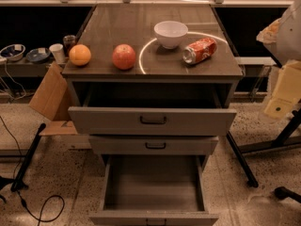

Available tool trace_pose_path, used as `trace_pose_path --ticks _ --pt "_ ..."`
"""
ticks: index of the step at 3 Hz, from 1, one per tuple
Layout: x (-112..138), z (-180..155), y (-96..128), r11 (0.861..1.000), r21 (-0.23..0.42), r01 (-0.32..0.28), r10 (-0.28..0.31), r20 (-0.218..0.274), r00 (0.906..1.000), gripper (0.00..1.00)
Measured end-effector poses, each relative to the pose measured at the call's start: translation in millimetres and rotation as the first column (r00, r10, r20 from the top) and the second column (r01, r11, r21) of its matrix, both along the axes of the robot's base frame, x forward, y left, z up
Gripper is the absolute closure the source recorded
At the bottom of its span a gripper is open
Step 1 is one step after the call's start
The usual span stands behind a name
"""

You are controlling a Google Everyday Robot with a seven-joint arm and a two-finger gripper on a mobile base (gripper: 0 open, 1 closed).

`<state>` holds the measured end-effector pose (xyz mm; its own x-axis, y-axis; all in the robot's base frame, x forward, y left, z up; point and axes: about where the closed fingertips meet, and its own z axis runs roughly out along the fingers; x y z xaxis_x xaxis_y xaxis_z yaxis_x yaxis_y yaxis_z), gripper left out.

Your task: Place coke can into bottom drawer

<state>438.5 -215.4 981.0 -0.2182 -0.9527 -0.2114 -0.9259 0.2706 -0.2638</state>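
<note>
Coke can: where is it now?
Camera view: the coke can lies on its side on the cabinet top, right side, beside the white bowl; the gripper is partly in view at the right edge.

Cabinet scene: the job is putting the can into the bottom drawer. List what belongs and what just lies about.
Belongs: can, on its side on top; bottom drawer, open; tool, at right edge, away from the can.
Lying about: orange, apple, white bowl, cardboard.
</note>
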Motion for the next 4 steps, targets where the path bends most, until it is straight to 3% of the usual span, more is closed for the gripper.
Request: trace_pose_path --ticks 1,2,3,4 --pt "0 0 0 1.0 0.0 0.0 0.0 0.0 1.0 0.0" --pt "23 5 2 0.998 -0.035 -0.048 0.05 0.053 0.9973 0.0" --pt "82 9 1 0.989 -0.096 -0.114 0.126 0.127 0.9839 0.0" --pt "131 5 4 0.986 -0.117 -0.123 0.141 0.158 0.9773 0.0"
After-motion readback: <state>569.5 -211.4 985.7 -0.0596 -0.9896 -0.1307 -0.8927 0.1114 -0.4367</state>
